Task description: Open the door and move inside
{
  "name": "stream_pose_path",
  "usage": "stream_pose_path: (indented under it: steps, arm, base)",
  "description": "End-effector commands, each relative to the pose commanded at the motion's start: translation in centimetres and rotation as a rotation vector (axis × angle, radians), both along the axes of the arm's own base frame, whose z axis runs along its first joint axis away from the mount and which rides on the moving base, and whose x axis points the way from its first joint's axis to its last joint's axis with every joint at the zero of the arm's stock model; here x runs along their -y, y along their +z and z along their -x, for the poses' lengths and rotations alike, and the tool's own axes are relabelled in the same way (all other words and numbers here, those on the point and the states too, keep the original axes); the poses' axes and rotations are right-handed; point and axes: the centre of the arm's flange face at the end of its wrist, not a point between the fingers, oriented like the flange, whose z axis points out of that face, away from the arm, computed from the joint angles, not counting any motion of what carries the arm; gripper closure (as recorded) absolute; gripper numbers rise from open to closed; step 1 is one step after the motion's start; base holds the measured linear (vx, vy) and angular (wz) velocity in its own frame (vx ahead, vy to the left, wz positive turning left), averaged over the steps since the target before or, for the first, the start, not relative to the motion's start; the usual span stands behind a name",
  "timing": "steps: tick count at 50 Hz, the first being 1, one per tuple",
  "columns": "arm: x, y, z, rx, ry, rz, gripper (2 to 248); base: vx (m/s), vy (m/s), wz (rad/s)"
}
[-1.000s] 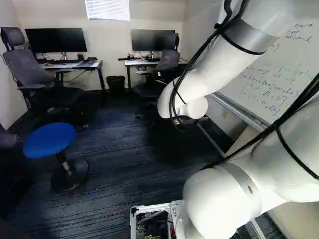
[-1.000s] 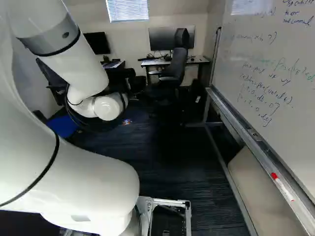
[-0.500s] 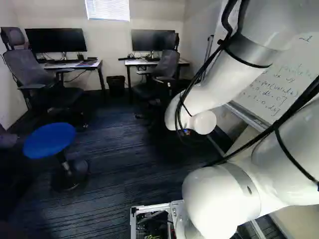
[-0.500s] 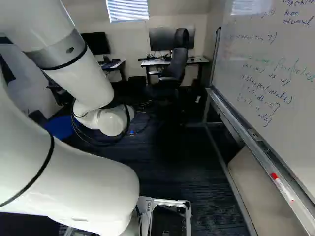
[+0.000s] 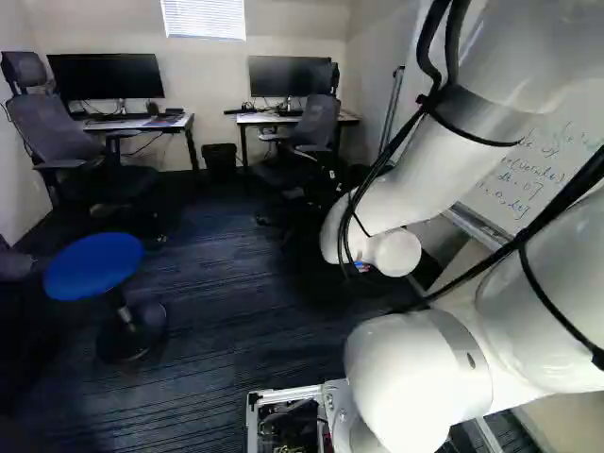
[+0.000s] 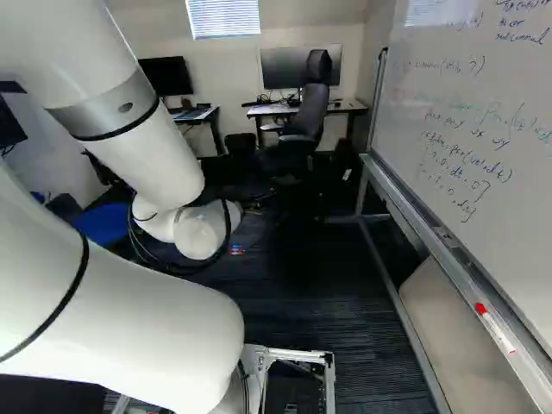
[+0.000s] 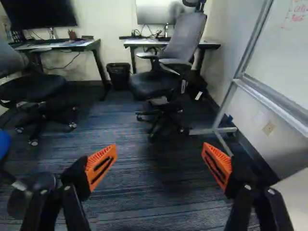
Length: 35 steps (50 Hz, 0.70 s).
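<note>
No door shows in any view. My gripper (image 6: 237,249) is mostly hidden beyond the arm's white wrist in the right base view; only a small red and blue bit peeks out beside it. In the wrist view the gripper (image 7: 159,161) stands open, its two orange pads (image 7: 101,166) wide apart with nothing between them. Dark striped carpet (image 7: 139,187) lies beyond the fingers.
A grey office chair (image 7: 168,57) stands ahead at a desk, beside a black bin (image 7: 119,74). The whiteboard (image 6: 483,112) on its metal frame runs along the right. A blue stool (image 5: 94,266) and another chair (image 5: 71,142) stand left.
My arm's wrist has swung lower and rightward in both base views, carrying the gripper with it. The room and the base have stayed put.
</note>
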Motion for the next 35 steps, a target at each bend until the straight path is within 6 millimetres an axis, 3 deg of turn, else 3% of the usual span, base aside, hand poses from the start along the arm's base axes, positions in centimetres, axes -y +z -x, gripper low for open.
stream_pose_path:
  steps: [35]
  arm:
    - [0.22, -0.29, 0.35, -0.001, -0.01, -0.001, 3]
  base:
    - [0.0, 0.0, 0.0]
